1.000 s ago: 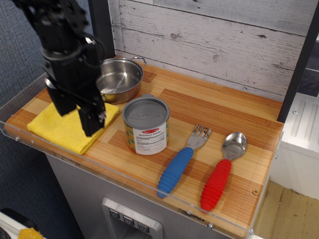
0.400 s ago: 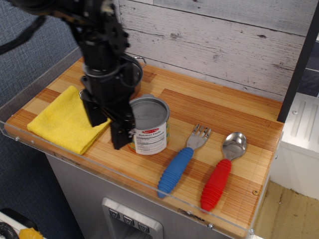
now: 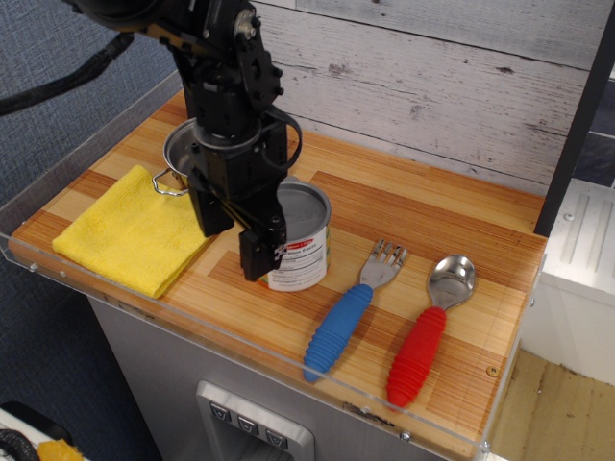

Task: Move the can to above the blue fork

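The can (image 3: 306, 240), a short tin with a grey lid and a white label, stands upright on the wooden counter (image 3: 432, 221) just left of the blue fork (image 3: 338, 331). The fork lies with its silver tines pointing away and its ribbed blue handle toward the front. My gripper (image 3: 238, 233) is low at the can's left side, its black fingers (image 3: 258, 254) apart and covering the can's left part. I cannot tell whether a finger touches the can. The jaws look open and hold nothing.
A steel pot (image 3: 183, 154) sits behind the arm, mostly hidden. A yellow cloth (image 3: 130, 240) lies at the front left. A red-handled spoon (image 3: 423, 336) lies right of the fork. A clear rim (image 3: 250, 351) runs along the front edge, and a plank wall (image 3: 432, 86) stands at the back.
My gripper has moved right from above the yellow cloth to the can's left side and come lower. The can has shifted slightly right; the fork and spoon have not moved.
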